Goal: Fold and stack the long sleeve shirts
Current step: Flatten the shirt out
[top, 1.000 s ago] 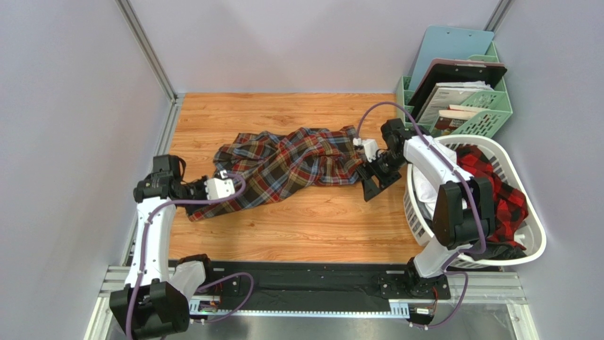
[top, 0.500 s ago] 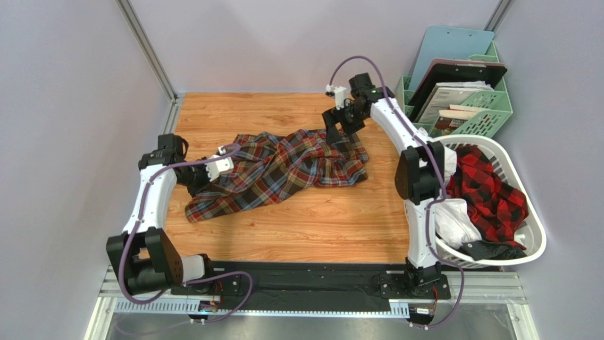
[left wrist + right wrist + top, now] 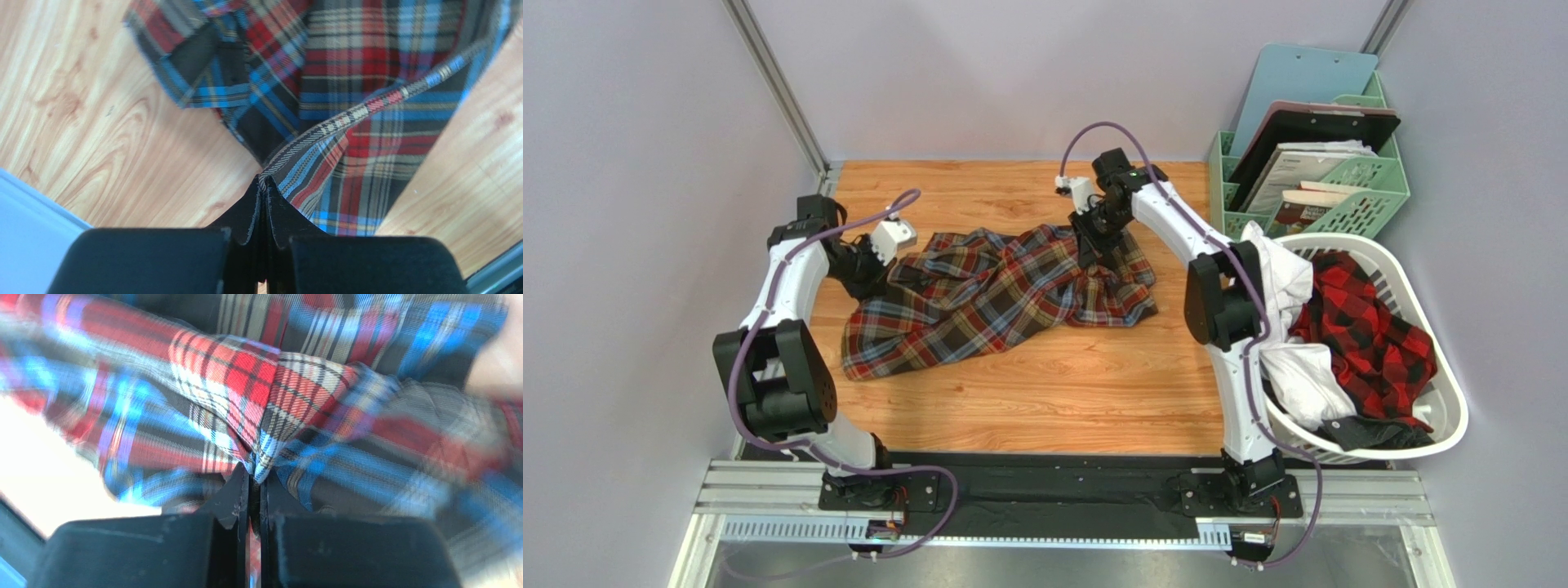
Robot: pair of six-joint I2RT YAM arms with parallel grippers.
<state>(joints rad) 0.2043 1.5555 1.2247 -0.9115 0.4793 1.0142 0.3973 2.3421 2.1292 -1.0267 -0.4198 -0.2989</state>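
A dark brown-olive tartan long sleeve shirt (image 3: 995, 294) lies spread and rumpled across the wooden table. My left gripper (image 3: 876, 263) is shut on its left edge, a striped hem pinched between the fingertips (image 3: 265, 184). At the shirt's far right, my right gripper (image 3: 1097, 233) is shut on a bunched fold of the plaid cloth (image 3: 258, 471). A red-and-black check shirt (image 3: 1369, 325) lies in the white laundry basket (image 3: 1449, 417) at the right, with white and dark clothes beside it.
A green file rack (image 3: 1369, 196) with clipboards and papers stands at the back right, behind the basket. Grey walls close in the table on the left, back and right. Bare wood (image 3: 1075, 392) shows in front of the shirt.
The right arm swung from the basket side up to the shirt's far edge and closed on the cloth. The left gripper pulled its edge toward the back, spreading the shirt.
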